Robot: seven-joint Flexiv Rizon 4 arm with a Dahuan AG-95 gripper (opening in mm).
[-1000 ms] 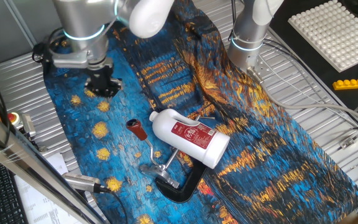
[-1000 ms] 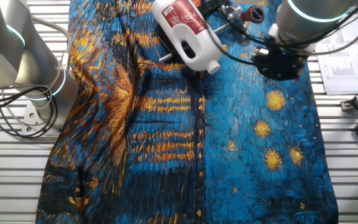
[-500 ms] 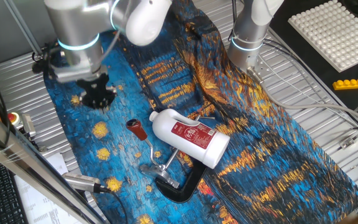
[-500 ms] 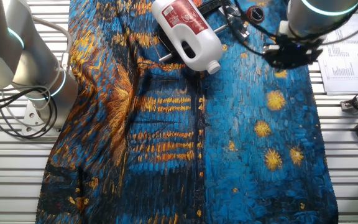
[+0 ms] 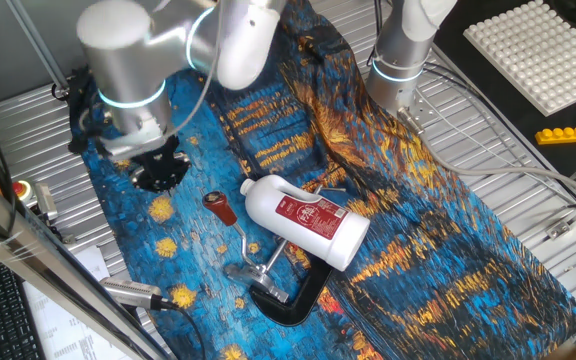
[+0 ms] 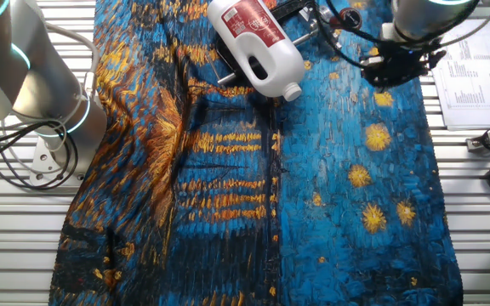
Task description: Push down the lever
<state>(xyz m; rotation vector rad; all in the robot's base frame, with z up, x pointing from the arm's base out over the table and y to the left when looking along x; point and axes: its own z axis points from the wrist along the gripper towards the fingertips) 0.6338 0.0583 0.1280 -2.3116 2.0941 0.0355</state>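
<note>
The gripper (image 5: 159,172) hangs low over the blue and yellow painted cloth (image 5: 388,250) that covers the worktop (image 5: 528,215), up and to the left of the lever (image 5: 230,222) in one fixed view; it is near the lever's dark-red end piece (image 5: 219,207) but apart from it; whether the jaws are apart or together cannot be told, since the dark head hides them in both views. The lever lies on the cloth as a thin silver rod running from the red end piece down to a black C-shaped clamp (image 5: 293,295); a white bottle with a red label (image 5: 306,221) lies on its side just beside the rod, its body over the clamp's upper part. In the other fixed view the gripper (image 6: 395,66) sits near the top edge, right of the white bottle (image 6: 258,42); the lever there is mostly cut off by the frame and hard to make out.
</note>
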